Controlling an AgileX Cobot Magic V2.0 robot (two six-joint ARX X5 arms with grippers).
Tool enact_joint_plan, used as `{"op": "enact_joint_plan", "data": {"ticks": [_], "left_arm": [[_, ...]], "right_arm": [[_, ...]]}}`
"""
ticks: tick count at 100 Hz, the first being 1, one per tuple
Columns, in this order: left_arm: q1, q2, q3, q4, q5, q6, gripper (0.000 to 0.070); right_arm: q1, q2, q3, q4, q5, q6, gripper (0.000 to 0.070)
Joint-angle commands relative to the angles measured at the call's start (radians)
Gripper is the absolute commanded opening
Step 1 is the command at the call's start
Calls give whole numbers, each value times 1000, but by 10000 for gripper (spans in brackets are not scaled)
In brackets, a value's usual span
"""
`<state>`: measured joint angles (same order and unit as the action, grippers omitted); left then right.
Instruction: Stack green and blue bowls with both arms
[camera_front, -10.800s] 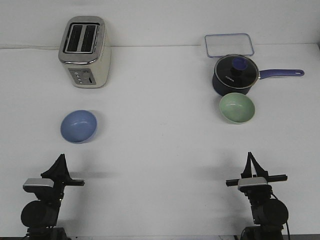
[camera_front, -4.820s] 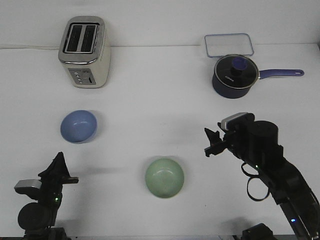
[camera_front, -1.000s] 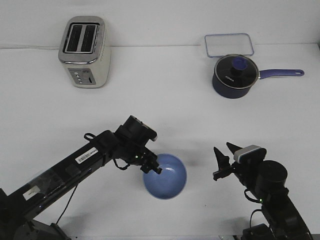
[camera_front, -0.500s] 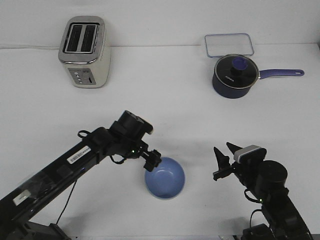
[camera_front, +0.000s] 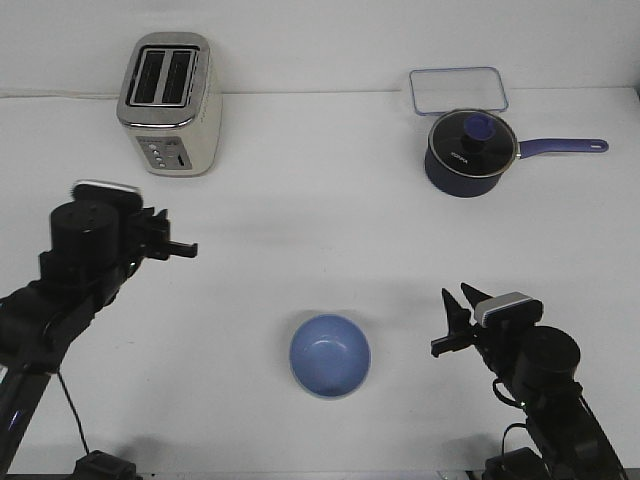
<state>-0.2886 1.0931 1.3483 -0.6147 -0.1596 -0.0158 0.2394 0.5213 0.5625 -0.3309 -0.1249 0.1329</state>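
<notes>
The periwinkle blue bowl (camera_front: 330, 355) sits upright on the table at the front centre. The green bowl is hidden; it stood on this same spot earlier, so it may lie under the blue one. My left gripper (camera_front: 180, 241) is raised at the left, well away from the bowl, open and empty, fingers pointing right. My right gripper (camera_front: 455, 302) hovers to the right of the blue bowl, apart from it, open and empty.
A cream toaster (camera_front: 168, 103) stands at the back left. A dark navy saucepan with glass lid (camera_front: 470, 152) and long handle is at the back right, with a clear rectangular container (camera_front: 457, 90) behind it.
My left gripper has let go of the blue bowl and pulled back up and to the left. The bowl stays at the front centre. The right arm shifted slightly right.
</notes>
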Motion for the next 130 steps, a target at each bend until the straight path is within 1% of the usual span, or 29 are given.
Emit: {"op": "enact_joint_plan", "data": {"ticks": [1,13,18,27,35,40,45,54,64,130], "left_arm": [[44,-62,-66,54,-6,33,13],[143,-253,-307,245,-6,75,13],[175,-340,-422,351,-2,98,13],[213,-494,-628,563,24,145,12],[228,-605,-778,728,37,150,12],[232,-650,-839,780,36,146,12],[233,-678,-871,785,36,138,13],[233,-696,-878,753,37,116,14],[233,-701,-877,750,37,71,15],[233,-705,-880,750,37,79,15]], "right_arm": [[2,-28,1,10,21,-10,3],[1,-122,-29,16,82,-22,3],[2,-169,-47,26,107,-30,3],[2,-245,-81,82,130,-55,3],[2,-281,-99,122,155,-68,3],[2,-283,-99,122,180,-67,3],[2,-283,-99,121,204,-66,3],[1,-286,-99,121,235,-68,3],[2,-286,-99,122,235,-67,3],[2,-286,-99,121,235,-68,3]]}}
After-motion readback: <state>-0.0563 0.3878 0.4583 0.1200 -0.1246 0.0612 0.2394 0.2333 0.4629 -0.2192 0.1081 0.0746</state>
